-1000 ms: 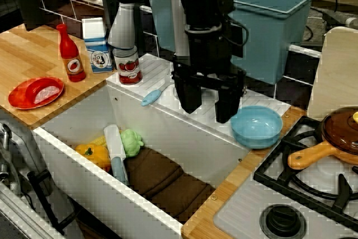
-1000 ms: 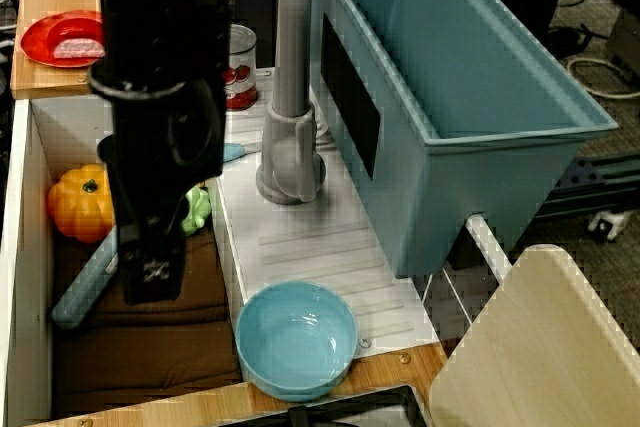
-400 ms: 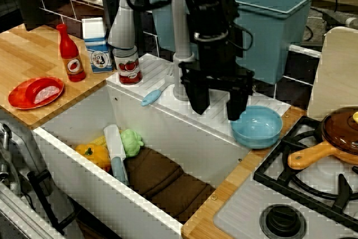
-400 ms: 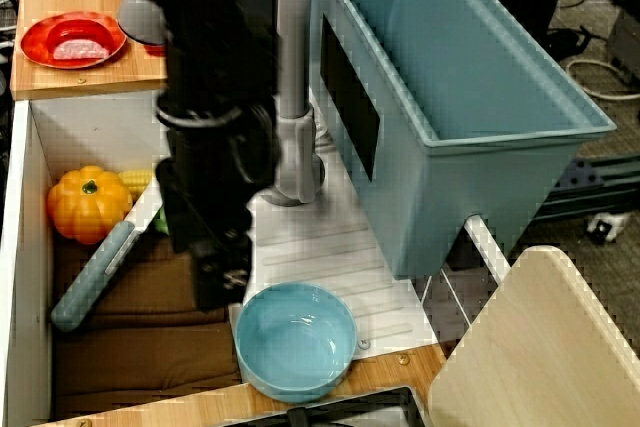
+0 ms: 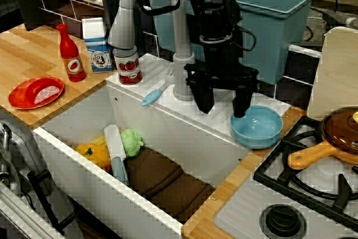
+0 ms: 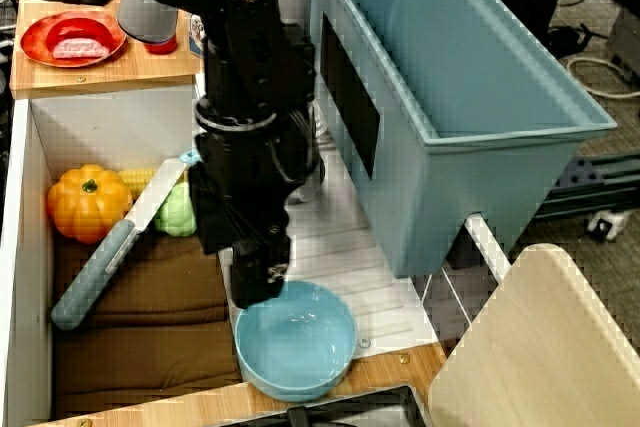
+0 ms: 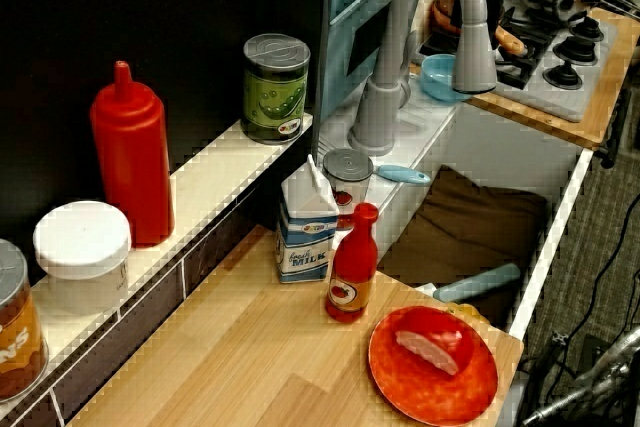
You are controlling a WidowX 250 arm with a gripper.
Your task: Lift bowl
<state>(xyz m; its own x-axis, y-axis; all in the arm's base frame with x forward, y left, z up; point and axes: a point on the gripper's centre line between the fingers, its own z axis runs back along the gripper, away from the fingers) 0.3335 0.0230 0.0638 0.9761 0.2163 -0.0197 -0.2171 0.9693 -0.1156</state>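
Since the bowl (image 5: pixel 257 126), just below the spread-fingered, empty gripper (image 5: pixel 222 105) with one finger over its near rim, looks light, stiff and slick, pinching that thin rim seems best.

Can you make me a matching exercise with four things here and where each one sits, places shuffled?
Things:
1. bowl
2. pumpkin
3. red plate
4. pan

Places:
A. on the stove
B. down in the sink
C. on the drainboard beside the stove, under the gripper
D. on the wooden counter left of the sink

Pairs: 1-C, 2-B, 3-D, 4-A
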